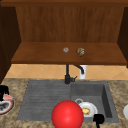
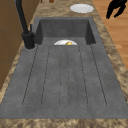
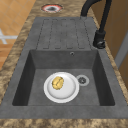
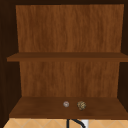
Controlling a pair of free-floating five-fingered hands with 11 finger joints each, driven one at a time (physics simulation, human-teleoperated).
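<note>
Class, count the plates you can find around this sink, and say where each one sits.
3. A white plate with a yellow item lies in the sink basin; a red-rimmed plate sits on the left counter; a plain white plate on the right counter. The red ball may hide more.

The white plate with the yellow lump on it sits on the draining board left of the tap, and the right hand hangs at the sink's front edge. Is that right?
Not quite. The white plate with the yellow lump lies down in the sink basin, beside the drain, not on the draining board; the right side view shows it plainly. The right hand does hang at the sink's front edge, as the front view shows.
</note>
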